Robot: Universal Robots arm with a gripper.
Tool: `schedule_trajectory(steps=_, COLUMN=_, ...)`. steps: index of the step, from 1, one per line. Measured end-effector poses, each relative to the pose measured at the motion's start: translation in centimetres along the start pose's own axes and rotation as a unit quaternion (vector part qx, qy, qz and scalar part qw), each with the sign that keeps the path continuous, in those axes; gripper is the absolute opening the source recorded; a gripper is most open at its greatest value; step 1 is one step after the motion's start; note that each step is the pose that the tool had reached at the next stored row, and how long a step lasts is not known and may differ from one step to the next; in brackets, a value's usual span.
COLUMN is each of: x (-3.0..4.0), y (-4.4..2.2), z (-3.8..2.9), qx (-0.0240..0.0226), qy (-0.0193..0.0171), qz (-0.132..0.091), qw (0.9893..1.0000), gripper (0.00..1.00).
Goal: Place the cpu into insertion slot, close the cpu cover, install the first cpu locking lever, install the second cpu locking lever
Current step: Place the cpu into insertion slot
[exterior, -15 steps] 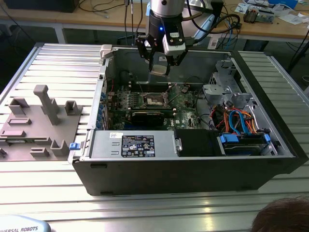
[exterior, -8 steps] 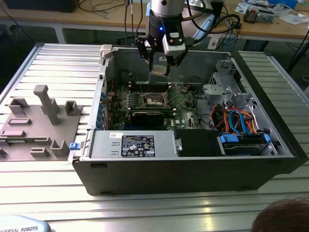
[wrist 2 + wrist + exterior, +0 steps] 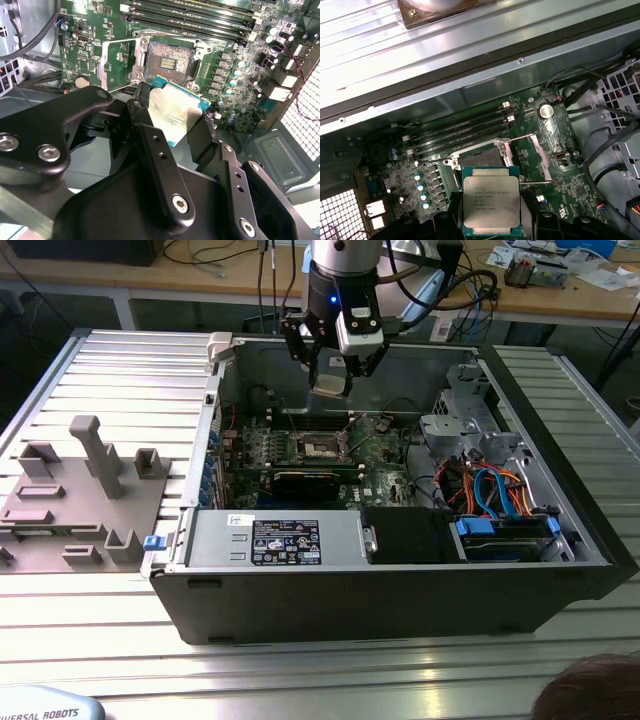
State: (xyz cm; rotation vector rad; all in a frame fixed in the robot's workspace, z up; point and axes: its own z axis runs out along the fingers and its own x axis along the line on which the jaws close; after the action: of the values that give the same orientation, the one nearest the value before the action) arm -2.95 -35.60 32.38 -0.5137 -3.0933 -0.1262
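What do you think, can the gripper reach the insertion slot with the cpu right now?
Probably yes: the gripper holds the cpu above the insertion slot, the cpu cover is swung open to one side, and nothing seems to lie across the recess.

Dull silver metal top on cpu (image 3: 491,205); smooth grey metal case wall (image 3: 435,107).

I see cpu (image 3: 491,204) w/ dull silver-grey top, teal rim. Board (image 3: 572,197) green. Slot (image 3: 167,60) dark, fine pin grid, silver rim. Gripper (image 3: 331,378) black. Exterior view's right: cables (image 3: 492,488) blue & orange; its left: fixture (image 3: 80,500) plain grey.
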Motion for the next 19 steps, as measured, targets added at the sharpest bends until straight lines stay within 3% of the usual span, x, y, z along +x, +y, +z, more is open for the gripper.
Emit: schedule_trajectory(steps=19, x=0.00, y=0.00, z=0.02, qx=0.0020, qy=-0.0011, qz=0.005, qw=1.0000, gripper=0.54)
